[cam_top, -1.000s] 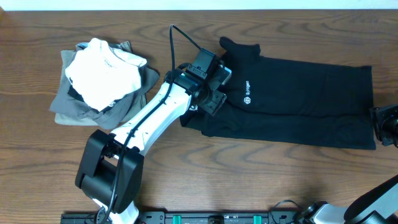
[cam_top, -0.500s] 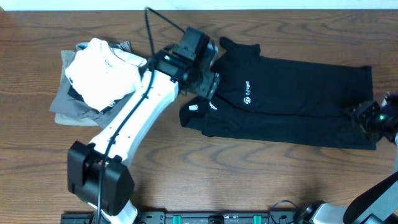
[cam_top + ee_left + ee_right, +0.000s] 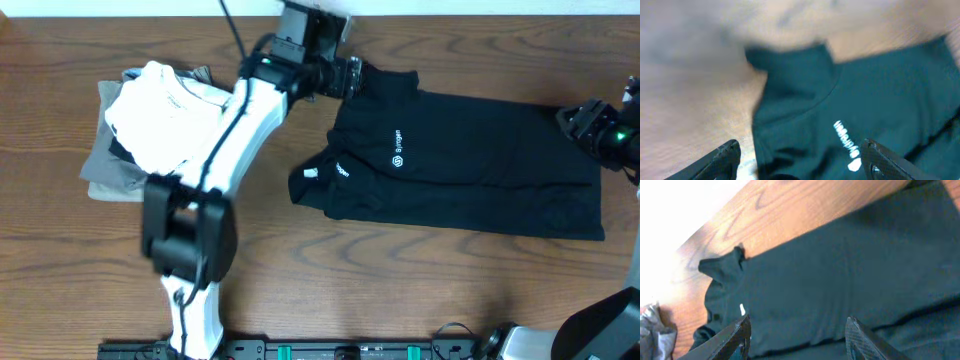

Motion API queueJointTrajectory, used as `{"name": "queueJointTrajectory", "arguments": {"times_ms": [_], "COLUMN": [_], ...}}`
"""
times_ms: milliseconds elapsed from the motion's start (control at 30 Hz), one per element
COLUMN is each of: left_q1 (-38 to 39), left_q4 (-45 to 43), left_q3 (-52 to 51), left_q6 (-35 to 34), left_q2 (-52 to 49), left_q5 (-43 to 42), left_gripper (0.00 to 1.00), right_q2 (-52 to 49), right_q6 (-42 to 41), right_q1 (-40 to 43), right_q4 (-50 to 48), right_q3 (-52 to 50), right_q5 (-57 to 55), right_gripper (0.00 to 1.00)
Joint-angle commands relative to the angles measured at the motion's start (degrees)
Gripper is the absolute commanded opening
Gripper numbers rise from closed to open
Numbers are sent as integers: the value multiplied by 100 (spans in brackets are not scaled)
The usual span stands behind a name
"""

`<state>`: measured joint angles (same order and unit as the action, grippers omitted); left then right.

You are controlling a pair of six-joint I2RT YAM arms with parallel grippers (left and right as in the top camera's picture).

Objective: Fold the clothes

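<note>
The black polo shirt [image 3: 470,165] lies on the table, folded lengthwise into a long band, collar end to the left with the white logo [image 3: 397,158] and white neck tag [image 3: 309,174] showing. My left gripper [image 3: 352,76] is open and empty above the shirt's far left sleeve. In the left wrist view the shirt [image 3: 850,100] fills the space between the open fingers [image 3: 800,157]. My right gripper [image 3: 578,118] is open and empty over the shirt's far right corner. The right wrist view shows the shirt [image 3: 840,275] between its open fingers [image 3: 797,332].
A pile of crumpled garments stands at the left: a white one [image 3: 165,115] on top of grey and olive ones [image 3: 115,170]. The table's far edge [image 3: 450,12] runs just behind my left gripper. The left arm [image 3: 225,150] stretches across the table's left middle.
My left gripper has left the collar area and moved up and away to the far sleeve. My right gripper has moved from the shirt's right hem to its far right corner.
</note>
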<state>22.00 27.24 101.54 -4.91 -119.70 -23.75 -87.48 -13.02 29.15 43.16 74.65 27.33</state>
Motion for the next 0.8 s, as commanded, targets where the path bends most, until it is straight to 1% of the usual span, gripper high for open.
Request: {"name": "queueJointTrajectory", "arguments": {"times_ms": [0,33,100,233,267,300,333,433,567,600,667,767], "left_q1": [-7,-7,-7,-7,-7,-7,-7,-4,-2,15,57,125], "left_q4": [197,323,654,1491,1659,1919,2168,3106,4157,4284,4232,3482], "left_q3": [-35,-35,-35,-35,-35,-35,-35,-37,-219,-452,-933,-1790], "left_q6": [-136,-116,22,450,446,450,468,466,463,463,459,343], "left_q2": [-249,-247,-149,299,413,586,728,1069,1104,1104,1104,1104], "left_q5": [-415,-415,-413,-332,-251,-210,-201,-138,-68,-68,-72,-426], "left_gripper": [78,78,79,78,78,78,78,79,78,77,77,77], "right_q2": [-57,-57,-81,-203,-234,-286,-339,-540,-811,-876,-949,-994], "right_q6": [-17,-17,-20,-22,-24,-24,-22,-24,-17,-17,-17,-2], "right_q1": [-68,-66,-68,-59,-52,-22,7,175,420,481,546,575], "right_q4": [227,341,601,1036,1102,1198,1261,1462,1676,1746,1784,1779], "right_q3": [46,46,33,7,7,7,7,2,0,0,-7,-15], "right_q5": [-195,-387,-881,-1309,-1357,-1366,-1366,-1362,-1154,-1091,-1075,-1078], "right_gripper": [50,46,41,39,43,54,58,63,61,61,61,63]}}
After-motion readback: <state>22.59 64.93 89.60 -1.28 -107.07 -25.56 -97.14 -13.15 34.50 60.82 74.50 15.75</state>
